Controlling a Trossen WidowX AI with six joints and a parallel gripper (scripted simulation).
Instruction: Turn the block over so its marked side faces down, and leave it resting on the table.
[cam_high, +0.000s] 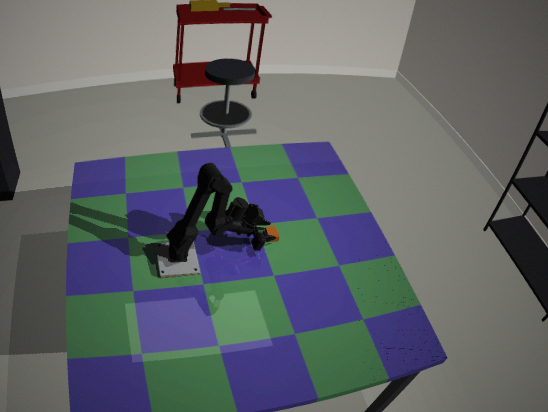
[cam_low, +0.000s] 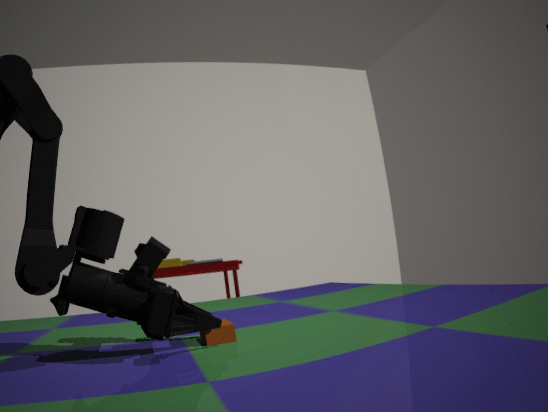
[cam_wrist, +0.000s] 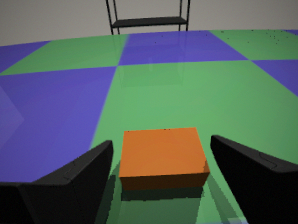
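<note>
An orange block (cam_high: 272, 233) (cam_low: 221, 332) (cam_wrist: 162, 157) rests flat on a green square of the checkered table (cam_high: 320, 310). Its visible faces are plain orange; no mark shows. My gripper (cam_high: 263, 237) (cam_low: 210, 325) (cam_wrist: 161, 143) is low over the table, tilted down, with its two black fingers on either side of the block. In the wrist view there are gaps between both fingers and the block's sides, so the gripper is open and the block lies free between them.
The arm's base plate (cam_high: 178, 266) stands on the table's left part. A pale translucent rectangle (cam_high: 197, 325) marks the table in front of it. A red cart (cam_high: 220, 45) and a round stool (cam_high: 229, 75) stand on the floor behind; black shelves (cam_high: 530, 200) at right.
</note>
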